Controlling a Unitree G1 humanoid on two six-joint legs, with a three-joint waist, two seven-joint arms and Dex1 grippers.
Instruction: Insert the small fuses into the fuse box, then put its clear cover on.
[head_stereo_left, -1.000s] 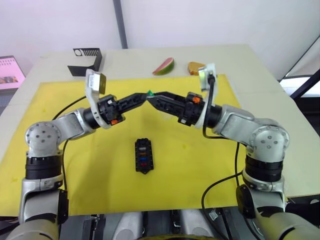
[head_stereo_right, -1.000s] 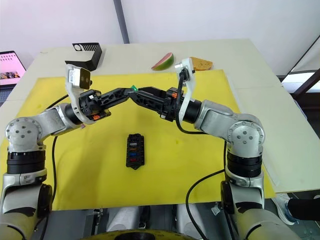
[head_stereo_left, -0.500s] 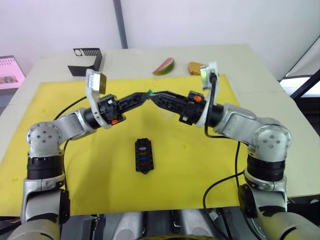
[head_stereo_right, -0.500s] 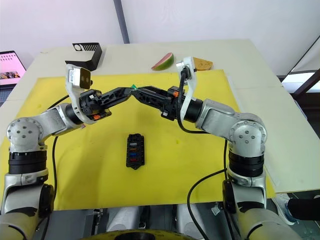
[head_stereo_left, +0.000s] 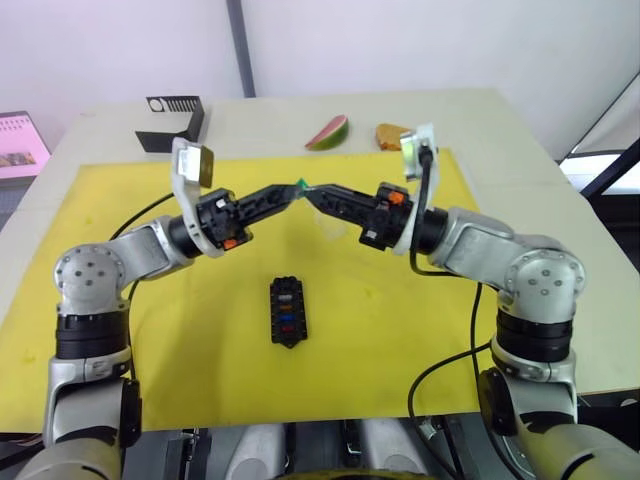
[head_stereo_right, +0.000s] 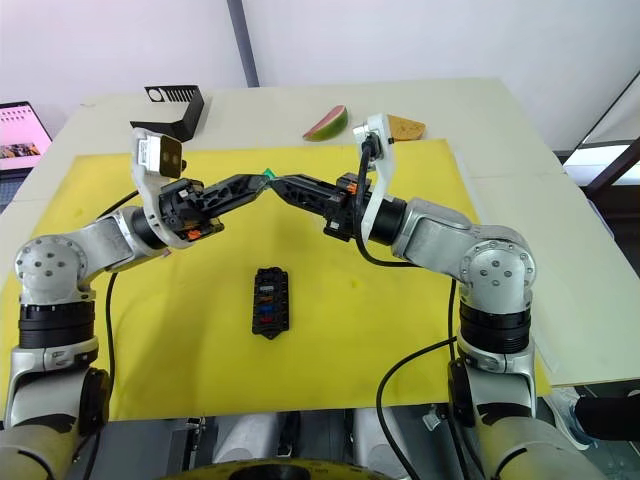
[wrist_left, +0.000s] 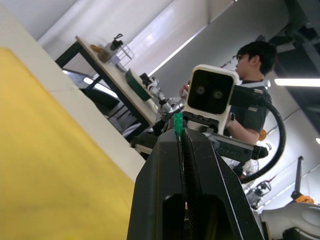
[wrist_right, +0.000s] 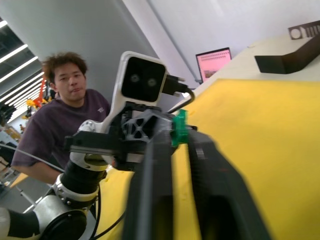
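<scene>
Above the yellow mat, my left gripper and right gripper meet tip to tip. A tiny green fuse sits between them. The left wrist view has the green fuse pinched at the tips of the shut left fingers. In the right wrist view the right fingers close around the same green fuse. The black fuse box lies on the mat below, with several coloured fuses in its slots. The clear cover is out of view.
A black bracket stands at the table's back left. A watermelon-slice toy and a brown bread-like piece lie at the back. A screen stands off the table's left. A person is behind the arms.
The right gripper's fingers have closed onto the green fuse held at the left gripper's tips. Both arms have stayed almost in place.
</scene>
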